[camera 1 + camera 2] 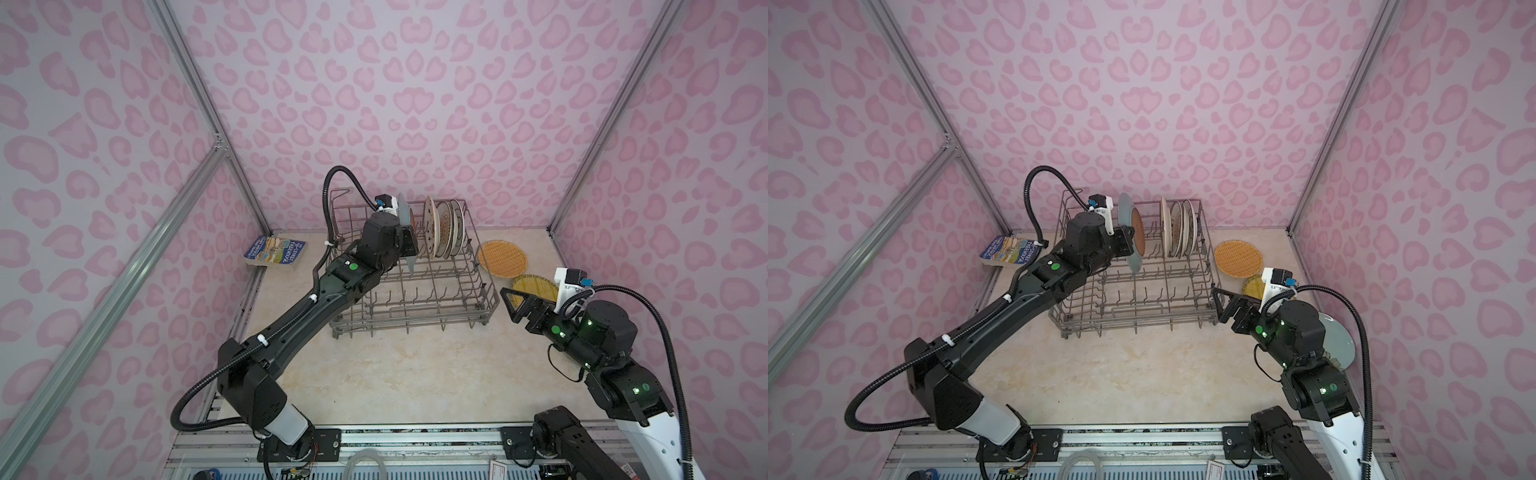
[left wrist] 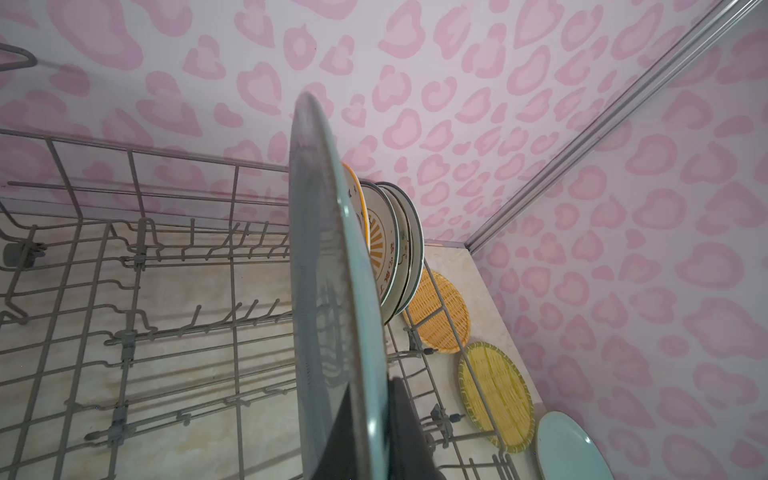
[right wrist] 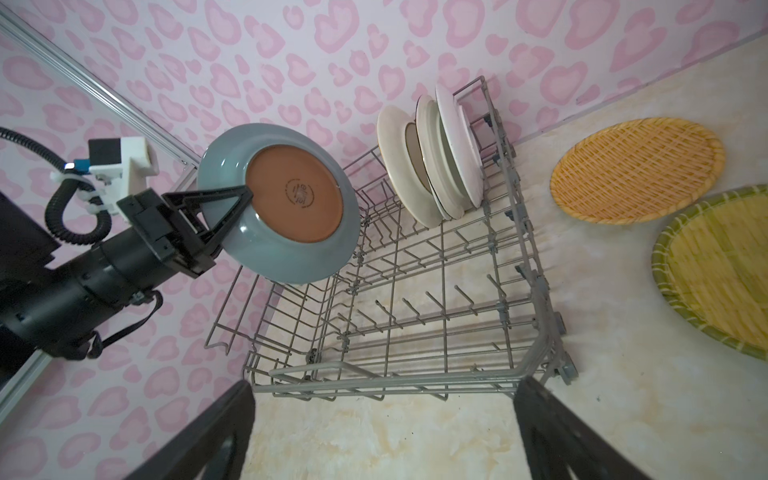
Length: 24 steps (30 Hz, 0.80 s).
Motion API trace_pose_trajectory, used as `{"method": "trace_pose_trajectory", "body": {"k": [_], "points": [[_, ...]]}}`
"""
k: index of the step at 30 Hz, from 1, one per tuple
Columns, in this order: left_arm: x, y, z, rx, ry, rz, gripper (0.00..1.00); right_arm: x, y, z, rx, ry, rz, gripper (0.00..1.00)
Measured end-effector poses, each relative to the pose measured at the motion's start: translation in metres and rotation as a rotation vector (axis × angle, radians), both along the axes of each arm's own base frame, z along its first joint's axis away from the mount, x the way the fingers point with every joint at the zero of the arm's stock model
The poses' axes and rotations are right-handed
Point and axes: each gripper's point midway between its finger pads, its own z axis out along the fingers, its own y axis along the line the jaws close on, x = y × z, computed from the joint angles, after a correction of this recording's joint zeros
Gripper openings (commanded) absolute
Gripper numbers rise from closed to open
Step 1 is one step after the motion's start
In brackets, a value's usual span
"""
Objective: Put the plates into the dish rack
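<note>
The left end effector [image 3: 247, 195] is clamped on the rim of the grey-blue plate [image 3: 291, 245], holding it on edge over the far part of the dish rack [image 3: 395, 380], apart from the four plates [image 3: 432, 166] standing at the far right. Its second finger is hidden behind the plate, and whether the lower rim touches the tines cannot be told. The right end effector [image 3: 384, 399] stands wide and empty near the rack's near right corner. On the desk [image 1: 395, 374] right of the rack lie an orange plate [image 1: 502, 257] and a yellow plate [image 1: 534, 291], the latter partly covered by the right wrist. A pale blue-green plate [image 1: 1343, 340] is mostly hidden behind that arm. A book [image 1: 276, 251] lies far left.
</note>
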Motion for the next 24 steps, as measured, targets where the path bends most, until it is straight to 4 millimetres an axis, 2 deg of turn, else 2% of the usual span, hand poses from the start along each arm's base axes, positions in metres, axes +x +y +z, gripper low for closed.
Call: {"method": "trace_pose_trajectory", "body": {"k": [5,10,21,24], "points": [[0.023,-0.02,-0.008,-0.024,0.026,-0.036,0.04,0.0,0.005,-0.014,0.004,0.001,0.03,0.97],[0.041,-0.034,-0.012,-0.024,0.028,-0.049,0.04,0.003,0.01,-0.02,0.014,0.008,0.045,0.97],[0.074,-0.05,-0.022,0.019,0.01,-0.039,0.04,0.003,0.011,-0.022,0.006,0.01,0.055,0.97],[0.081,-0.053,-0.026,0.029,0.007,-0.041,0.04,0.005,0.012,-0.029,-0.002,0.026,0.056,0.97]]}}
